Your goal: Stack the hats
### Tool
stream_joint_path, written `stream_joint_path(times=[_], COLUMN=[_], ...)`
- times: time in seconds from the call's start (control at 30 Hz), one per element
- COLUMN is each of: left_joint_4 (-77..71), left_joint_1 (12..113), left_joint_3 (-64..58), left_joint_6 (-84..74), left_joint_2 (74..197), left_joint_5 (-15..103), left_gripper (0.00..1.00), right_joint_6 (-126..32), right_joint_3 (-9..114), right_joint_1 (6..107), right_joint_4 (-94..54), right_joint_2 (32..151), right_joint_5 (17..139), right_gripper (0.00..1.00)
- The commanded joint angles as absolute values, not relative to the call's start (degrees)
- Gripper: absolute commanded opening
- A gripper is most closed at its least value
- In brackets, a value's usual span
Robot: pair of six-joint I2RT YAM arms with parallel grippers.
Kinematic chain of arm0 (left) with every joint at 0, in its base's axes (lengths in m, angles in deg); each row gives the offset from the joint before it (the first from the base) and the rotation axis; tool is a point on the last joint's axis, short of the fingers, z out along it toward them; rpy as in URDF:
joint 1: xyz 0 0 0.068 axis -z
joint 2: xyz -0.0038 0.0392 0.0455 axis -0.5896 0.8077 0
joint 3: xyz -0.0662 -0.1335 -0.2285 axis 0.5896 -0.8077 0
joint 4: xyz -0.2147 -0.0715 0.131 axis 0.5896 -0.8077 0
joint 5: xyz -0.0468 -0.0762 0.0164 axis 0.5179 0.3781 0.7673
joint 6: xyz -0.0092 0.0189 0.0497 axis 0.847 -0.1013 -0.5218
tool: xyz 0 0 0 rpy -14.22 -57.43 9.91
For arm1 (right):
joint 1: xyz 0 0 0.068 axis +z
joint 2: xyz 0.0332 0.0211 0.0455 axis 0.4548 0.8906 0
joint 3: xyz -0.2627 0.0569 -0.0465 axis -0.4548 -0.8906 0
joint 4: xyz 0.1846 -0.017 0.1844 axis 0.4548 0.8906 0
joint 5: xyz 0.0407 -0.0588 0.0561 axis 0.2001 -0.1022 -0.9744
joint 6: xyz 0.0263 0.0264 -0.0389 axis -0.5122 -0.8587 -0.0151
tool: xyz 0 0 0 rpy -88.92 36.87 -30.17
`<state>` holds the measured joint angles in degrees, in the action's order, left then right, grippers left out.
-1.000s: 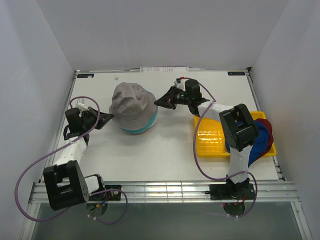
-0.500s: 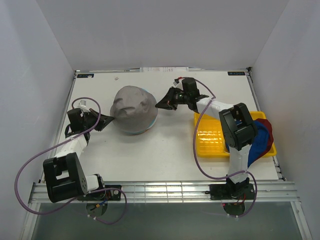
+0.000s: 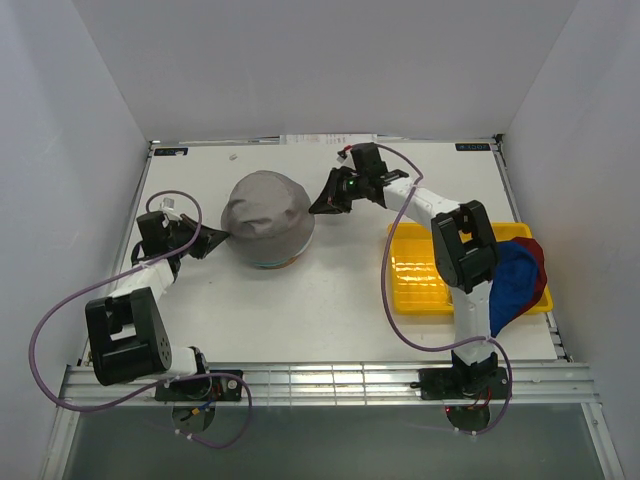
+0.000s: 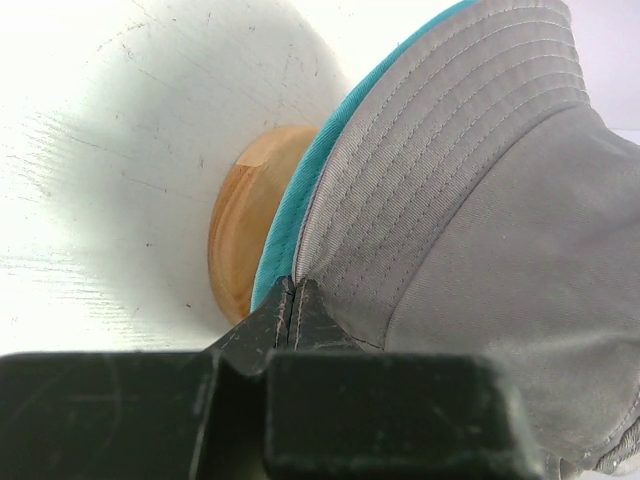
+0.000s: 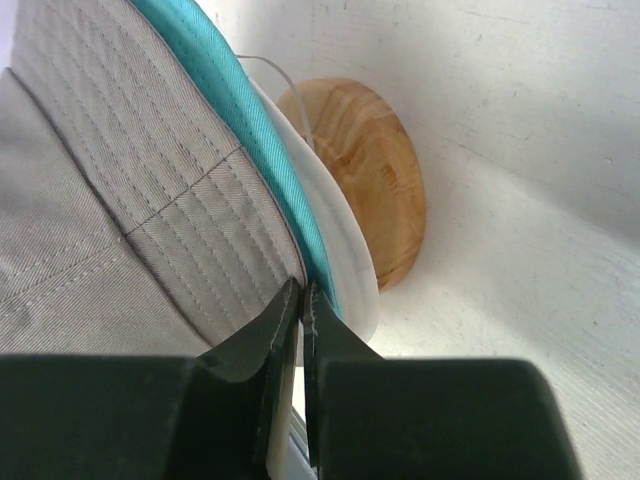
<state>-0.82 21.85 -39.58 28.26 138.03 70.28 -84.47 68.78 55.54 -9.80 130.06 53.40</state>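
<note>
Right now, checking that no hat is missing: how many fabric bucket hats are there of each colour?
Grey fabric bucket hat: 1
Teal fabric bucket hat: 1
Royal blue fabric bucket hat: 1
Dark red fabric bucket hat: 1
White fabric bucket hat: 1
Total: 5

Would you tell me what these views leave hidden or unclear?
- Wooden stand: top view, covered by the grey hat; wrist views show only its base.
- Blue hat and red hat at the yellow tray: top view, right arm covers them partly.
- Teal hat: only its brim edge shows; whether left gripper or right gripper pinches it too is hidden by the fingertips.
</note>
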Motion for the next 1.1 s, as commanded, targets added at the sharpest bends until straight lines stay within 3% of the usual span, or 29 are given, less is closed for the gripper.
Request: stream_joint_path(times=[0.0, 0.4, 0.77, 0.8, 0.93, 1.07], left_joint_4=[-4.90, -8.50, -14.47, -15.17, -17.73, -19.48], left_joint_1=[21.19, 21.36, 21.36, 21.36, 21.36, 21.36], left_joint_3=[-38.79, -39.76, -40.64, -40.38, -38.80, -36.42], left_joint_6=[26.51, 25.28, 24.14, 23.88, 23.08, 22.73], left_joint_2=[139.49, 139.76, 134.05, 133.78, 131.41, 129.12], left_joint_5=[64.02, 62.44, 62.70, 62.44, 62.00, 61.38], left_gripper=[0.00, 0.00, 0.00, 0.02, 0.32, 0.45], right_joint_6=[-78.06, -76.12, -75.16, -75.07, -74.89, -74.54], right_joint_3=[70.11, 72.56, 86.96, 88.11, 91.20, 93.48], right_joint_1=[54.47, 55.09, 55.18, 55.18, 55.18, 55.18], right_joint_4=[0.87, 3.16, 9.13, 10.27, 11.33, 12.39], right_joint_2=[133.45, 134.16, 139.60, 140.04, 141.18, 141.89], right_joint_5=[62.58, 63.81, 63.90, 63.90, 63.99, 63.99], right_gripper=[0.08, 0.08, 0.08, 0.08, 0.08, 0.08])
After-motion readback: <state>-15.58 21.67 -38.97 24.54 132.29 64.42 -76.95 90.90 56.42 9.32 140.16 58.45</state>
